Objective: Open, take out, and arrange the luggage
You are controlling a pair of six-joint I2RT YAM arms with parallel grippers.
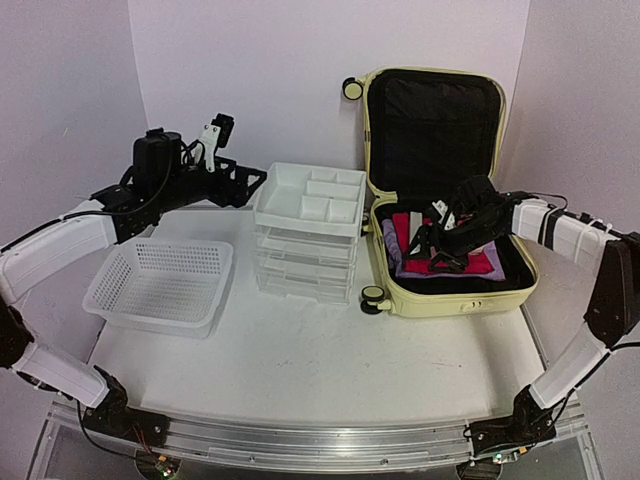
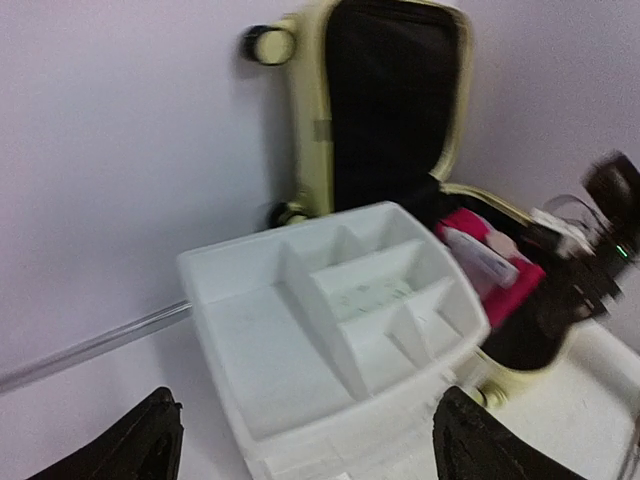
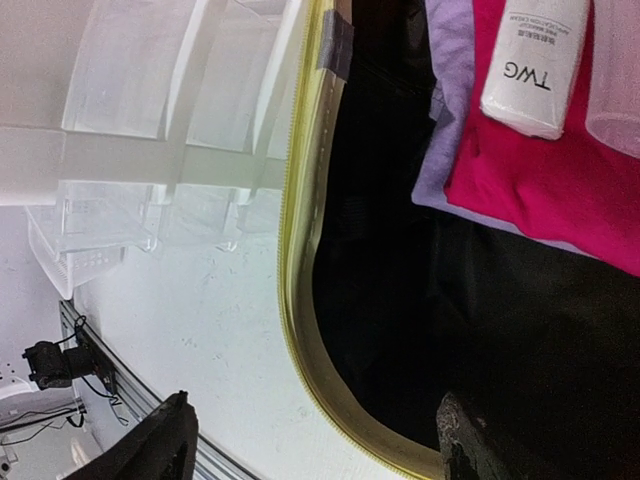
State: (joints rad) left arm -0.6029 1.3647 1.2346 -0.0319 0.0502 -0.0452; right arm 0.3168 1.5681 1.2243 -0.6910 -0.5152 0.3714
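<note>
**Suitcase open, unpacking in hand**

The luggage [image 1: 455,299] lies at the right rear of the desk [image 1: 300,370], lid propped upright against the wall, so the opening step looks done and taking out is the step in hand. The right tool [image 3: 315,445] hangs inside the lower shell with its jaws spread and nothing between them. The left tool [image 2: 315,435], likewise released and empty, hovers just left of the divided top tray of the drawer unit [image 1: 308,235].

Next, the right tool probably needs to close on one item, likely the white tube [image 3: 530,70].

Counted: one suitcase, one drawer unit, one mesh basket [image 1: 165,280], one tube, one pink garment [image 3: 540,190], one lavender garment [image 3: 450,110].
</note>
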